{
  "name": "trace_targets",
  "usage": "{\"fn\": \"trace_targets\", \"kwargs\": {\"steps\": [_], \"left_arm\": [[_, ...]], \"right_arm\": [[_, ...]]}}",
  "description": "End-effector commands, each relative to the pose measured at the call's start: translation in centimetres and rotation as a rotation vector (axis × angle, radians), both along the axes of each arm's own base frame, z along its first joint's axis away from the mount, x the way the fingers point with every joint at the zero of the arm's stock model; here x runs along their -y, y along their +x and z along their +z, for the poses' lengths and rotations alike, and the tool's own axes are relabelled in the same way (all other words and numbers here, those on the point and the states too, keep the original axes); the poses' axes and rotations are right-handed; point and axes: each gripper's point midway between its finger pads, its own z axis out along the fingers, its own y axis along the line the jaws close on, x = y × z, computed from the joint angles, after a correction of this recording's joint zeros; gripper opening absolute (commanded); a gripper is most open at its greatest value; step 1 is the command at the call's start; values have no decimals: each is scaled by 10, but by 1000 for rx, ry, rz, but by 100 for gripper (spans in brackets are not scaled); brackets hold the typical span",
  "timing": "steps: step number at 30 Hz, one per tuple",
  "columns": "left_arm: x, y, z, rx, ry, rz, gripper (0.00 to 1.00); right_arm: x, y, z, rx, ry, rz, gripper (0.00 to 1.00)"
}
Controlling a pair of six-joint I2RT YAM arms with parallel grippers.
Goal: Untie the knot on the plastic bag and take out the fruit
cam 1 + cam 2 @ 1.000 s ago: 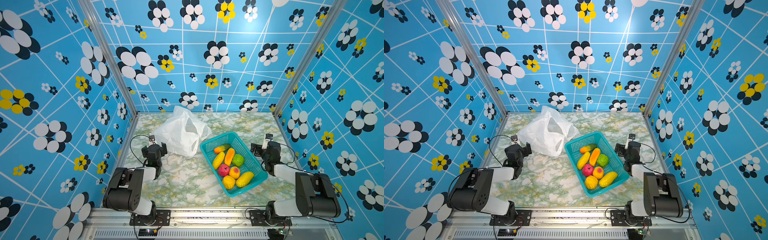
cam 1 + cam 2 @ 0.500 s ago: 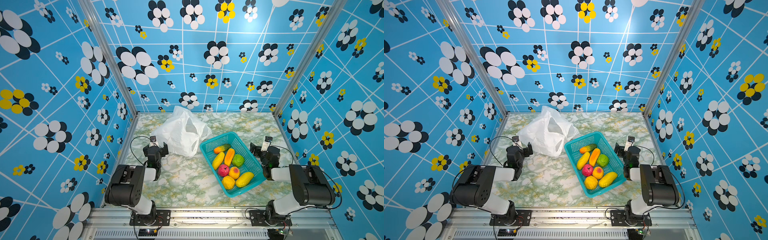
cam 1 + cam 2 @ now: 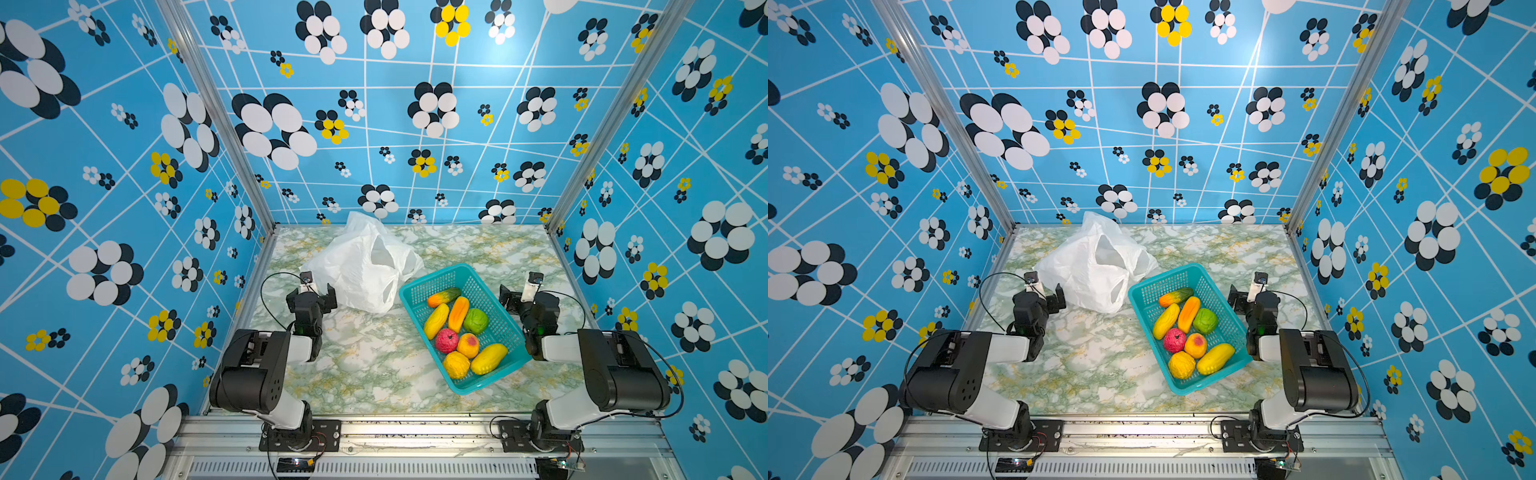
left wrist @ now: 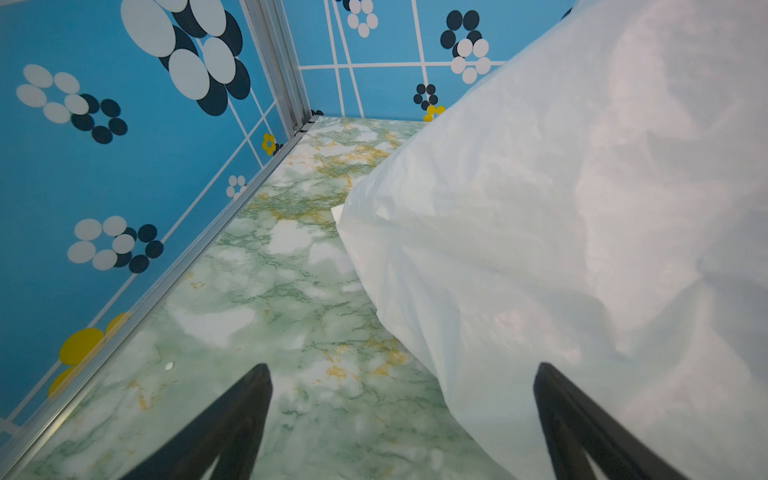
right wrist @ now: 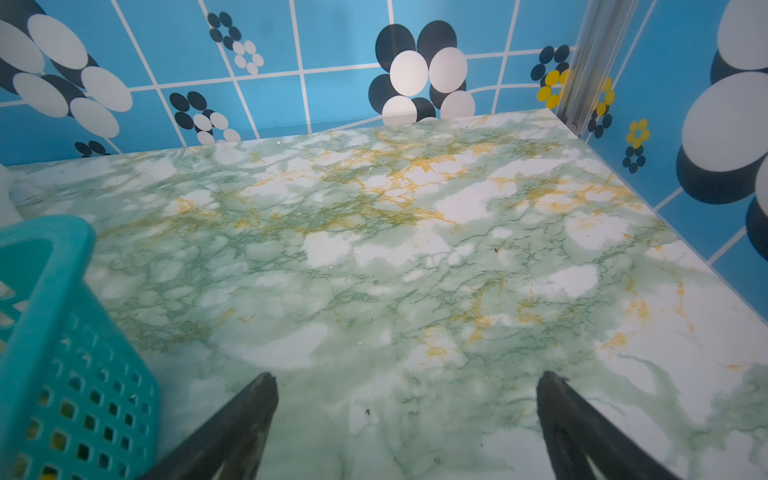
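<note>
Quick status from the remote desk, near edge first. Both arms sit folded low by their bases at the bottom of the frame in both top views.

Left gripper (image 3: 311,296) is lower left of centre, jaws spread wide, nothing between them. In the left wrist view its two dark fingers frame bare marble table (image 3: 365,365) plus bag film on the right side. Right gripper (image 3: 521,297) is right of centre, also wide and empty. Its wrist cam shows only table, w/ a teal corner at the left edge.

Between them, a bit right of centre, is the teal basket (image 3: 494,376). Its long axis runs diagonally from upper left to lower right. All the fruit (image 3: 457,316) I can find is in it. I count eight: yellow and orange oblongs, a green one, a pinkish-red one and some rounder orange-yellow ones.

Further back, centre-left, is the plastic bag (image 3: 361,270). It lies slumped w/ its mouth gaping and a handle loop hanging loose toward the basket's upper-left corner. No knot anywhere that I can see. Looks empty, tho I can't see the very bottom of it.

The relation that matters: the bag lies up and to the right of the left gripper, just beside its right finger. It's well apart from the right one, w/ the basket in between. So imo any last check inside the bag is a left-arm job. Otherwise this looks done to me.
</note>
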Motion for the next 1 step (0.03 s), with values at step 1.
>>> {"fn": "trace_targets", "kwargs": {"steps": [1], "left_arm": [[0, -1, -1, 4, 9, -7, 99]], "right_arm": [[-5, 3, 0, -7, -20, 20, 99]]}}
